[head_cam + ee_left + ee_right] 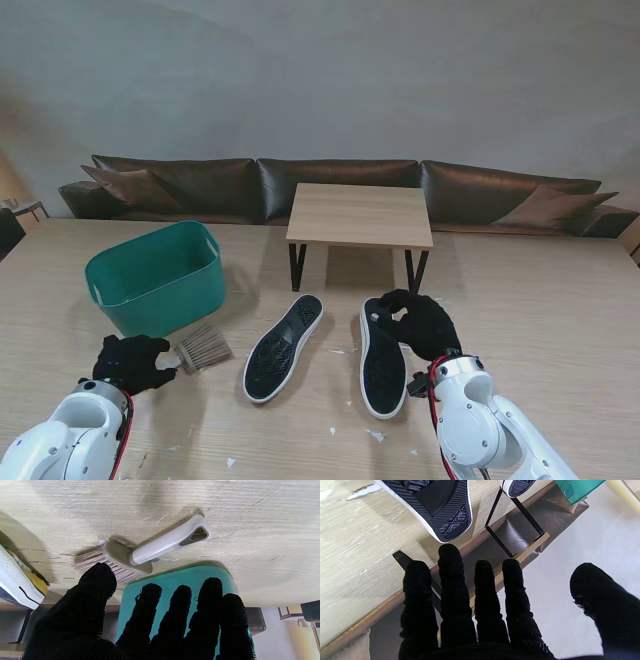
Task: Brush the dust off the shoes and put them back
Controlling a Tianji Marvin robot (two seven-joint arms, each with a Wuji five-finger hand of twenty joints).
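Two black shoes with white edges lie sole up on the table, the left shoe [283, 347] and the right shoe [383, 355]. My right hand [420, 322] in its black glove hovers at the far end of the right shoe. In the right wrist view this hand [482, 610] is open with spread fingers, holding nothing, and the shoe's sole [437, 507] lies apart from them. A brush [203, 347] with a white handle [170, 541] and pale bristles [87, 558] lies flat on the table. My left hand [130, 362] [160, 625] is open just short of it.
A green basket [150, 275] stands at the far left behind the brush. A small wooden stand [360, 215] on black legs sits beyond the shoes. White flecks [375, 435] dot the table near me. A brown sofa [330, 185] runs along the far edge.
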